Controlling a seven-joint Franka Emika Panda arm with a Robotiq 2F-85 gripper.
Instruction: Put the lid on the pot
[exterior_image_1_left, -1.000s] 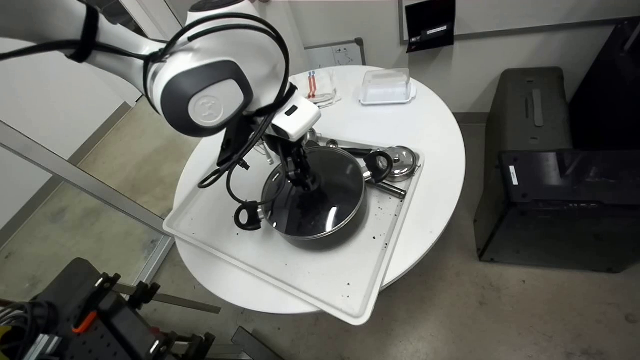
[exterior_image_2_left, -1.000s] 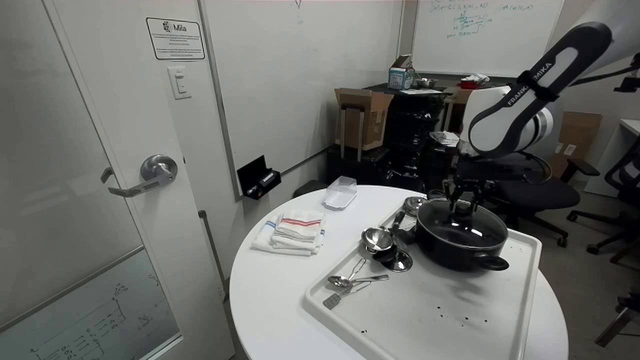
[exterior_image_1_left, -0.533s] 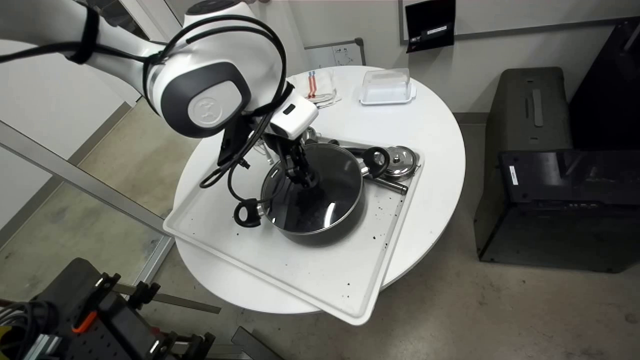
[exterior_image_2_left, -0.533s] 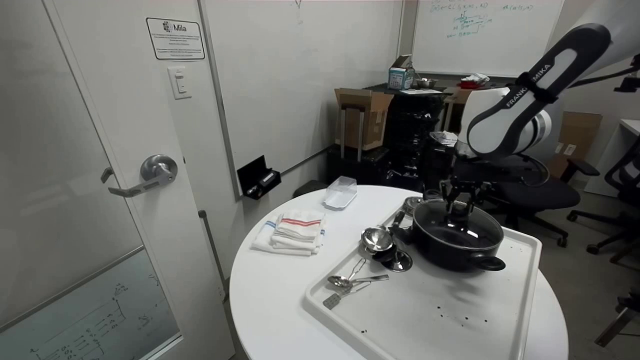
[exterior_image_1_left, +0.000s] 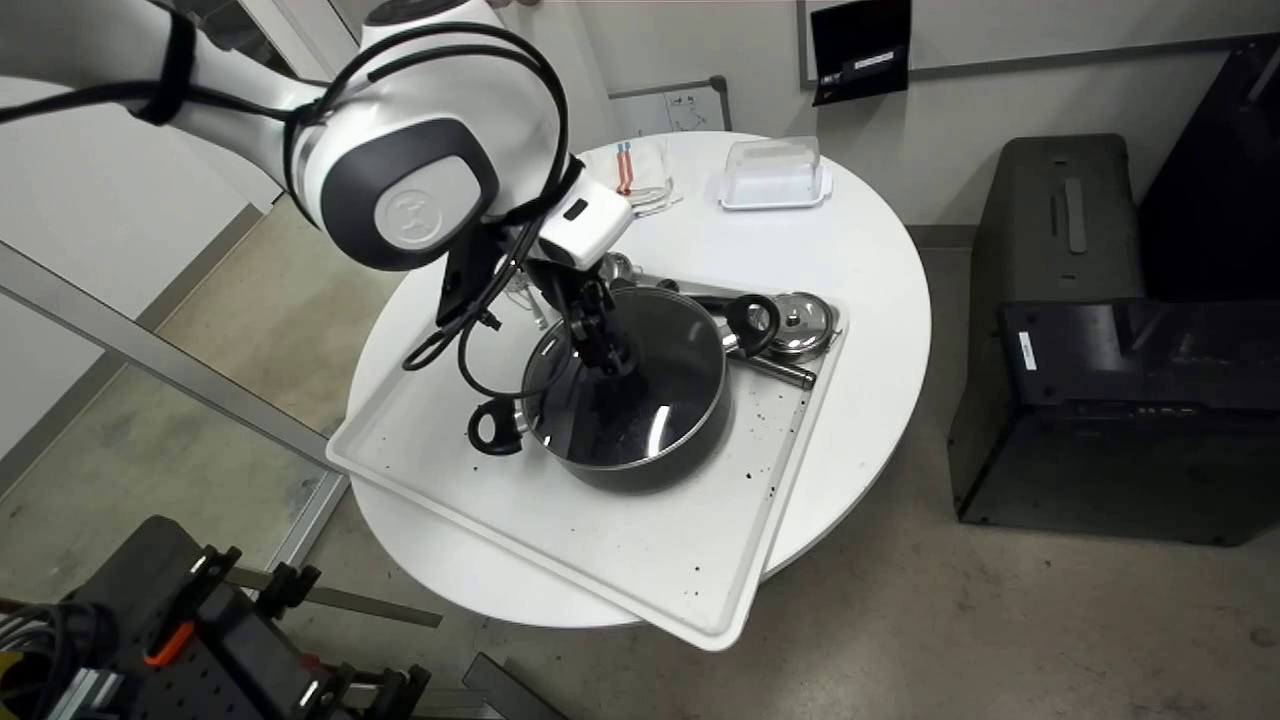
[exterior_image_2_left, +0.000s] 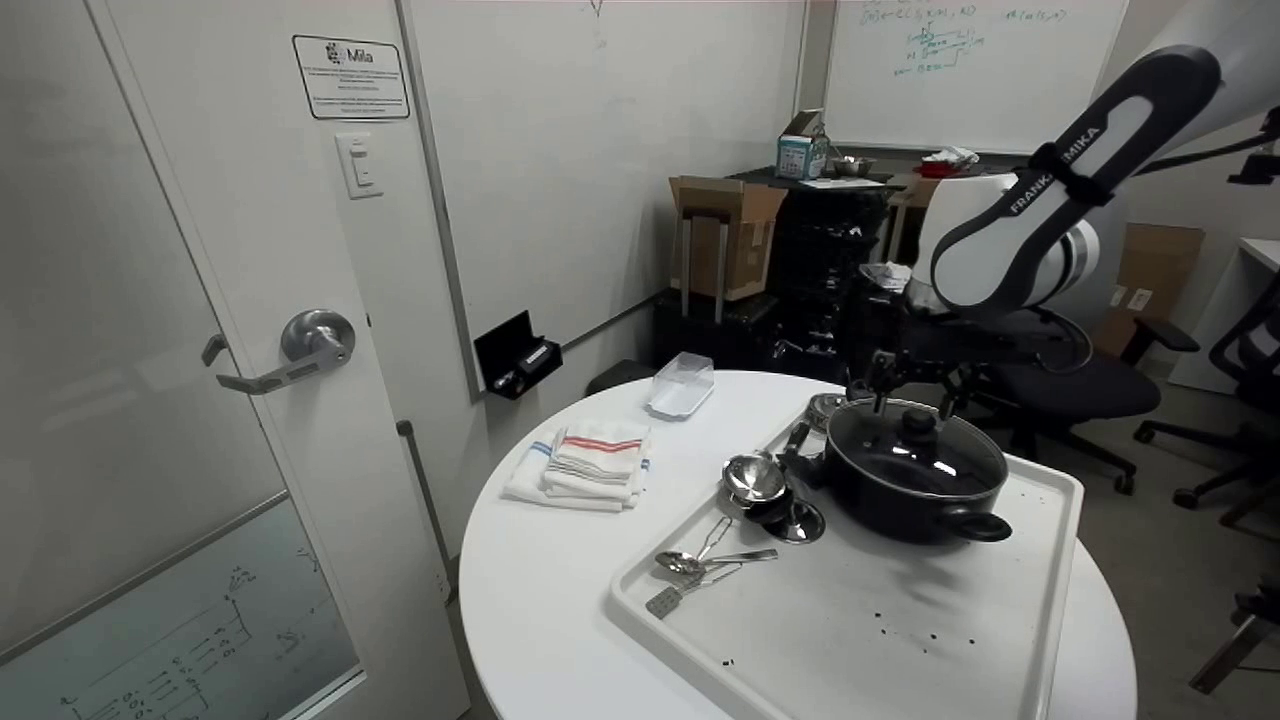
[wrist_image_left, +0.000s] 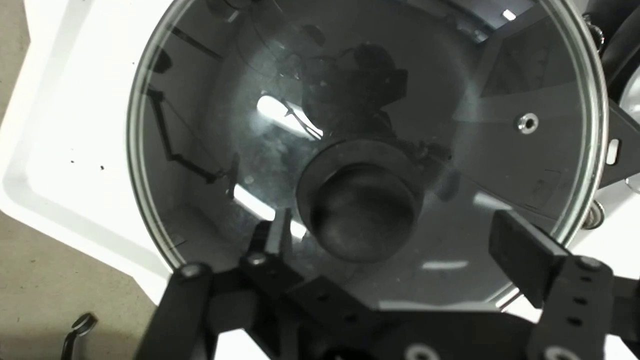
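Observation:
The lid (wrist_image_left: 480, 165), clear glass with a metal rim, lies flat on top of the black pot (exterior_image_2_left: 890, 508) in both exterior views. Its round black knob (wrist_image_left: 365, 212) shows uncovered at the centre. My gripper (exterior_image_2_left: 913, 404) is open just above the lid, one fingertip to each side of the knob in that exterior view. In the wrist view the fingers (wrist_image_left: 520, 257) stand wide apart, neither touching the knob. The pot stands on the tray, its loop handles (exterior_image_1_left: 495, 428) sticking out at both sides. The arm partly covers the lid in an exterior view (exterior_image_1_left: 665, 420).
The white tray (exterior_image_1_left: 620, 545) rests on a round white table (exterior_image_2_left: 560, 600). Close beside the pot are small metal bowls (exterior_image_2_left: 755, 480) and a small metal lidded pot (exterior_image_1_left: 802, 325). Small utensils (exterior_image_2_left: 690, 566) lie on the tray. Folded towels (exterior_image_2_left: 595, 460) and a clear box (exterior_image_2_left: 682, 388) stand farther off.
The fingers have spread and let go of the knob, which they gripped half a second ago. Earlier, pot and lid shifted slightly together; since then they have stayed still.

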